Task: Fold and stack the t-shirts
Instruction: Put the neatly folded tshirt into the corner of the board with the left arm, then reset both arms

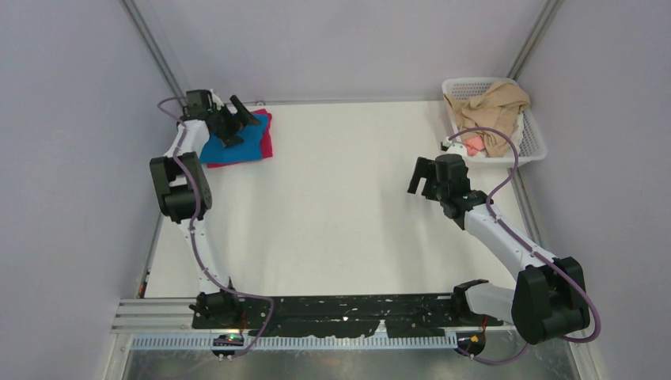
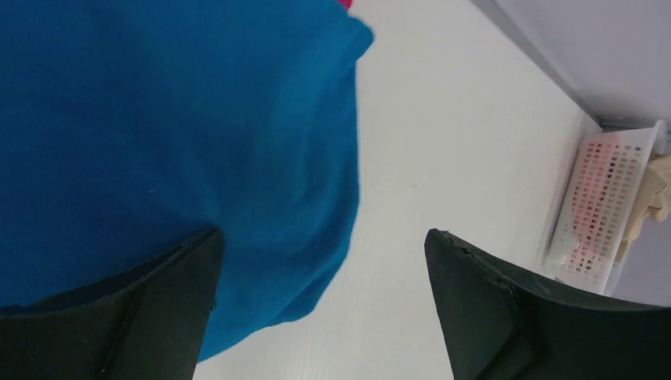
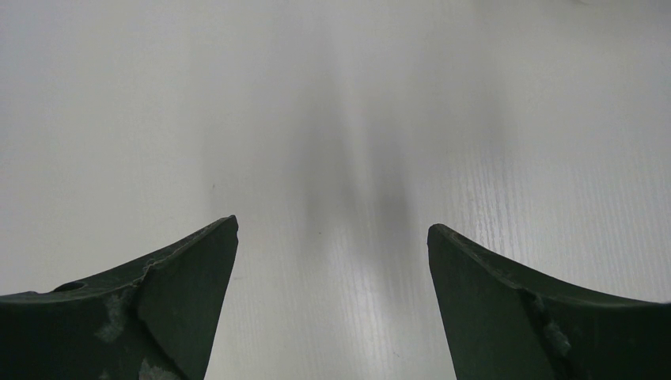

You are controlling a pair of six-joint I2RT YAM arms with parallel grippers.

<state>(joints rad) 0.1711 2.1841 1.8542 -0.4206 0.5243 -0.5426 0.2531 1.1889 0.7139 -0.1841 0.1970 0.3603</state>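
The bright blue t-shirt [image 1: 235, 146] lies folded on top of the crimson t-shirt [image 1: 266, 136] at the far left of the table. The crimson shirt's right and near edges show. My left gripper [image 1: 240, 119] hovers over the stack, open and empty. In the left wrist view the blue t-shirt [image 2: 166, 134] fills the left half, a sliver of the crimson t-shirt [image 2: 345, 4] shows at the top, and the left gripper [image 2: 323, 237] stands wide open, one finger over the blue cloth. My right gripper [image 1: 423, 176] is open and empty over bare table right of centre, as the right wrist view [image 3: 332, 229] shows.
A white basket [image 1: 532, 131] at the far right corner holds tan cloth [image 1: 494, 107] and something pink [image 1: 473, 145]. It also shows in the left wrist view [image 2: 605, 202]. Grey walls close in the table on the left, right and back.
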